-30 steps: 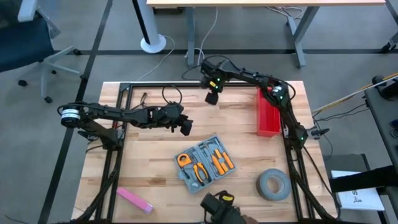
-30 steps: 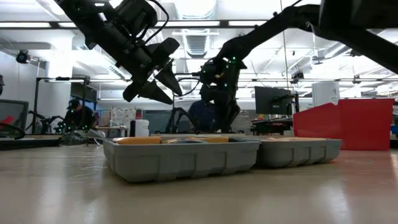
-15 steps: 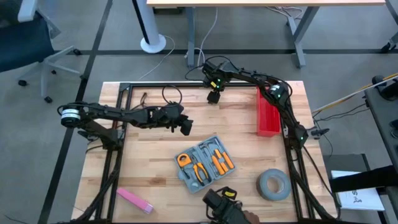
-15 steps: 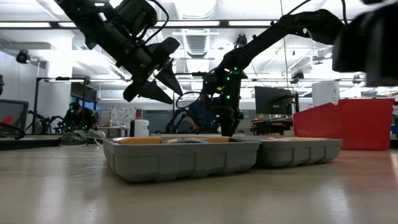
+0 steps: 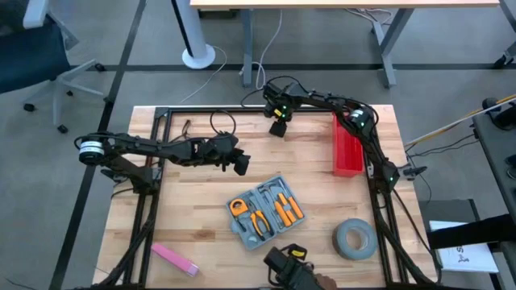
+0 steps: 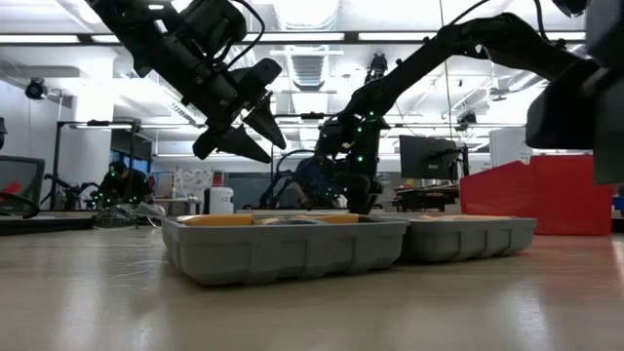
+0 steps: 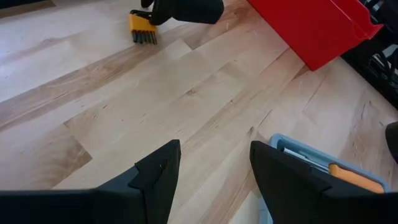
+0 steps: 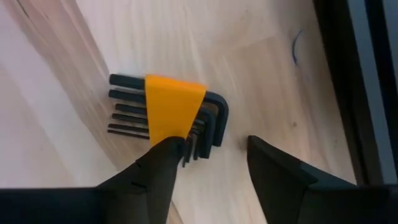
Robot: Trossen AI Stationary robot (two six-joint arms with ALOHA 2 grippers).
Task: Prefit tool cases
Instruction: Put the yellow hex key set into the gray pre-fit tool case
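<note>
Right gripper (image 8: 208, 165), fingers open, descends on the hex key set (image 8: 165, 115) far from the tool case (image 5: 266, 211); next, grasp it; left gripper (image 7: 211, 171) open

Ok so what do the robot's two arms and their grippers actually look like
Both arms are dark, slim and jointed, with black cables looped along them. The left arm has a silver-ringed joint near its base. The right arm shows small green lights near its wrist. The left gripper and right gripper each have two matte black, wedge-shaped fingers.
</note>
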